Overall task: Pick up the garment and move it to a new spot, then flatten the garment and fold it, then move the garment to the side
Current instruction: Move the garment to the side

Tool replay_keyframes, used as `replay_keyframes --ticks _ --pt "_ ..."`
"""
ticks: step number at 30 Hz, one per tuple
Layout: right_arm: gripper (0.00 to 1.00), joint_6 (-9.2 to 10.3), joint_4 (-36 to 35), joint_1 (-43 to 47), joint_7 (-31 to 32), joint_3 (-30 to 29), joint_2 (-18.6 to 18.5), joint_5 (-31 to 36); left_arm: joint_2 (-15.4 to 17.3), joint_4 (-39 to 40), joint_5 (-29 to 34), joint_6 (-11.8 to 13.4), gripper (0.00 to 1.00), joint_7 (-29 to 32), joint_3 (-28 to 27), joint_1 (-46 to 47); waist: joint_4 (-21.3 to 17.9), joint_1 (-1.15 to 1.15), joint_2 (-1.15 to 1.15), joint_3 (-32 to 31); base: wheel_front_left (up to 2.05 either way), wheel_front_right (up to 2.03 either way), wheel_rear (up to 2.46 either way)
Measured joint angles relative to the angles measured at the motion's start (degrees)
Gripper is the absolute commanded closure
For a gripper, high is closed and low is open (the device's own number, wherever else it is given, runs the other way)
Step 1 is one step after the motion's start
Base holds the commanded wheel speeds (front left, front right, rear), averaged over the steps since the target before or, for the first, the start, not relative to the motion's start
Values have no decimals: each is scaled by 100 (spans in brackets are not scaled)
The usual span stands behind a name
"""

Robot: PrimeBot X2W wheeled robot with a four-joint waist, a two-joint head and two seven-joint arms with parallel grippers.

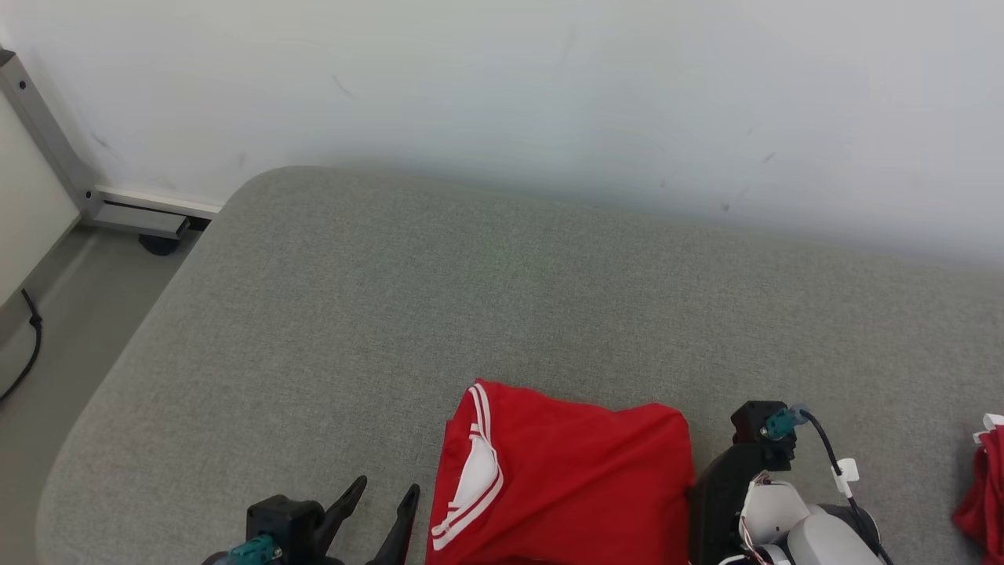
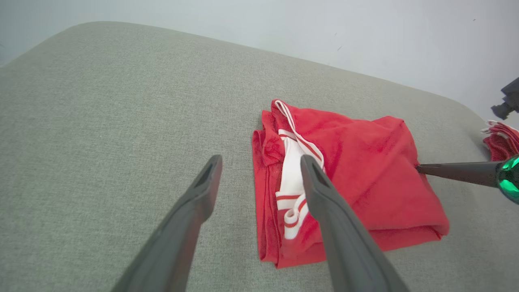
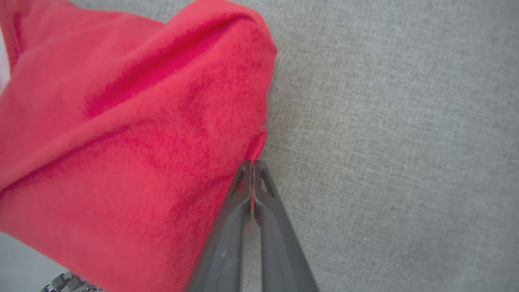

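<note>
Just left of the folded red jersey [image 1: 580, 471], the left gripper [image 1: 387, 486] hovers above the grey padded surface [image 1: 392, 314] with its fingers spread wide, holding nothing. The jersey lies flat on that surface, its white striped trim along its left side. At the jersey's right edge the right gripper [image 3: 251, 164] is closed, a pucker of red cloth pinched between its fingertips. Further right of the jersey, well apart, sits another bunched red cloth [image 1: 984, 486].

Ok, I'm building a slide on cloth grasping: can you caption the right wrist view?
The right gripper shut on the edge of the red garment, which lies on the grey fabric surface.
</note>
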State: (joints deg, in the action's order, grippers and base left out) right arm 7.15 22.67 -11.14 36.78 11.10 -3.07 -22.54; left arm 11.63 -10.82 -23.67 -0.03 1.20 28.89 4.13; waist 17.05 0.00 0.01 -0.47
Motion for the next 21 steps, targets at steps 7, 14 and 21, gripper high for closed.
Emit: replay_keyframes --ticks 7,14,21 --pt "100 -1 -642 65 55 -420 -375 269 45 -13 -7 16 0 -33 -32 -65 -143 0 0 -131 0 0 0" --pt "100 -1 -1314 349 214 -1007 -645 474 97 14 -49 57 0 -82 -56 -287 -396 0 0 -210 0 0 0" --pt "100 -1 -1831 400 460 -1573 -710 665 96 53 -54 59 0 -124 -59 -287 -710 0 0 -253 0 0 0"
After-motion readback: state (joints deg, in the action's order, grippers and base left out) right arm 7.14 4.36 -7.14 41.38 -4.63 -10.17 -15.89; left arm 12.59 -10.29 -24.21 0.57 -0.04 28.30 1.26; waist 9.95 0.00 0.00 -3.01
